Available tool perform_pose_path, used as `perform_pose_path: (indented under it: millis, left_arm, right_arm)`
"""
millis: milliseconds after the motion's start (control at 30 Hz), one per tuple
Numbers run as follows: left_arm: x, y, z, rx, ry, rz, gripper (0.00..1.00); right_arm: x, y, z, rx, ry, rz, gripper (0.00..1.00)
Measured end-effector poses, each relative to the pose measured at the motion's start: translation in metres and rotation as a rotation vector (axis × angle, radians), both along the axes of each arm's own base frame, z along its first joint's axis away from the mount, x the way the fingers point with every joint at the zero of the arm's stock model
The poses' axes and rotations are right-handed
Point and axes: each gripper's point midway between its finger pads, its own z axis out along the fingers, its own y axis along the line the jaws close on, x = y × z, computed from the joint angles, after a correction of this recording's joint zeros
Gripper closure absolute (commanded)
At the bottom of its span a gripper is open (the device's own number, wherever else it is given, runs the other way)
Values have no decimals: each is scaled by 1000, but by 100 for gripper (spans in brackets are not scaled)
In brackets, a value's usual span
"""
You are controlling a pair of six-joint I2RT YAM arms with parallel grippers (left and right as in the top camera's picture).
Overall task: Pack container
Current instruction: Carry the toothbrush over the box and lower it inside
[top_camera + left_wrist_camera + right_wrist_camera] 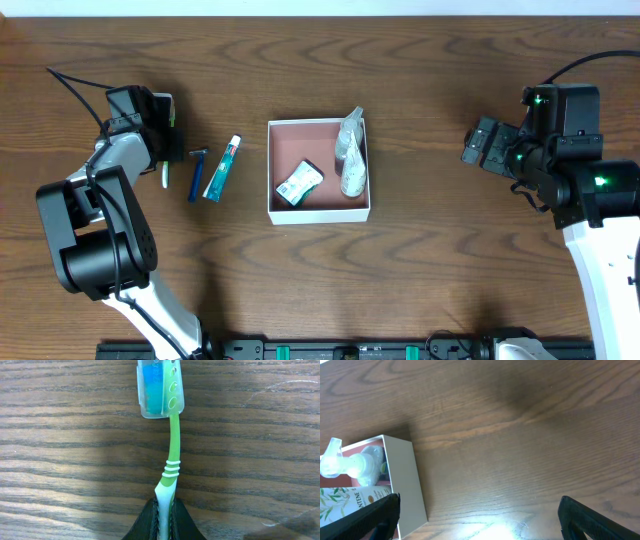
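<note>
Green-handled, the toothbrush (173,435) is clamped between the fingers of the left gripper (163,522). The right gripper (482,520) is held wide apart. The container (320,213) is set mid-table, with a pump bottle (350,150) and packet (299,183) inside.

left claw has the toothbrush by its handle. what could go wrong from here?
1. The left claw pinches the toothbrush partway along the handle, so the capped head may droop or twist out on lifting.
2. The razor and toothpaste lie between it and the container; a low carry could knock them.
3. A bagged bottle and packet already sit inside, so the brush might end propped on the rim.
</note>
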Motion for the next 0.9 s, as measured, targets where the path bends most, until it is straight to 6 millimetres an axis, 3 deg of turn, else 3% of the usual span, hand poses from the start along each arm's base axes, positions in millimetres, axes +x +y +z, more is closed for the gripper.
perform_pose_path:
  millis: [367,567,667,900]
  left_arm:
    - [-7,-4,0,-47,28,56,94]
    - [-17,-23,7,-69,61,44,94]
    - [-17,-41,27,-71,40,20,94]
    - [-16,-73,101,-74,-99,-28,94]
  right_arm:
    - [0,0,0,0,0,0,1]
    - [0,0,0,0,0,0,1]
    - [0,0,0,0,0,0,1]
    - [0,0,0,0,0,0,1]
